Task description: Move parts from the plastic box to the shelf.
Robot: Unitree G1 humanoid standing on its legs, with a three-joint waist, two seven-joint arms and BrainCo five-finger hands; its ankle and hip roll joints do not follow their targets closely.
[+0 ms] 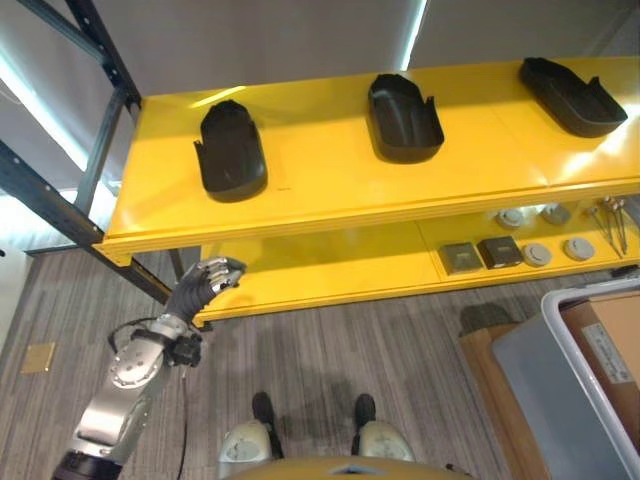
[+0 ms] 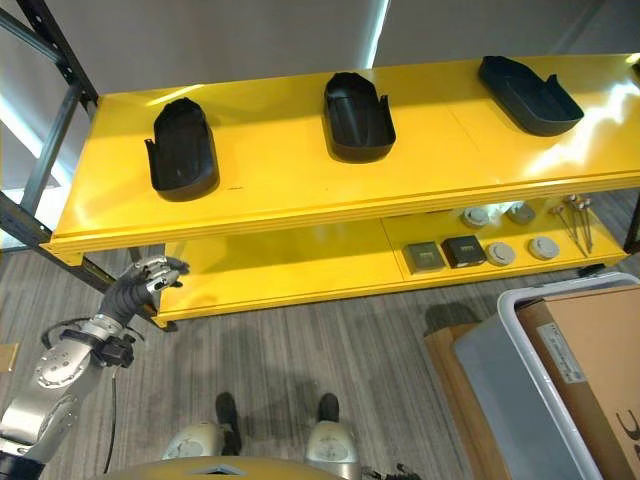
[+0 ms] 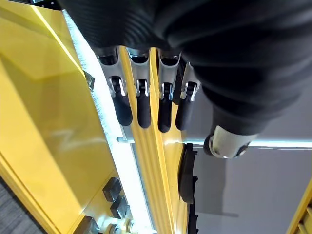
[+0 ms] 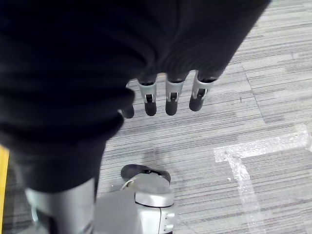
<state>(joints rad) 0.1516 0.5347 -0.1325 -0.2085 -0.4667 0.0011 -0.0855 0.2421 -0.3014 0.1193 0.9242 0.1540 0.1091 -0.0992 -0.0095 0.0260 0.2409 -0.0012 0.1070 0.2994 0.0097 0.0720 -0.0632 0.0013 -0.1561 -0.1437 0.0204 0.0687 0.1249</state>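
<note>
Left eye view: left hand (image 1: 208, 280) empty, below nearest shelved part (image 1: 231, 150).

No print can be read. The white label (image 2: 563, 352) on the brown cardboard box (image 2: 590, 360) carries lines too small to make out.

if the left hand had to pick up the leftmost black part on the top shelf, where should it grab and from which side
Probably by the raised rim of the leftmost black part, near its rounded front end. It lies open side up like a shallow tub, with that end towards the shelf's front edge. The left hand is open, below that edge, so it would rise and come from the front, thumb inside, fingers outside the wall.
</note>
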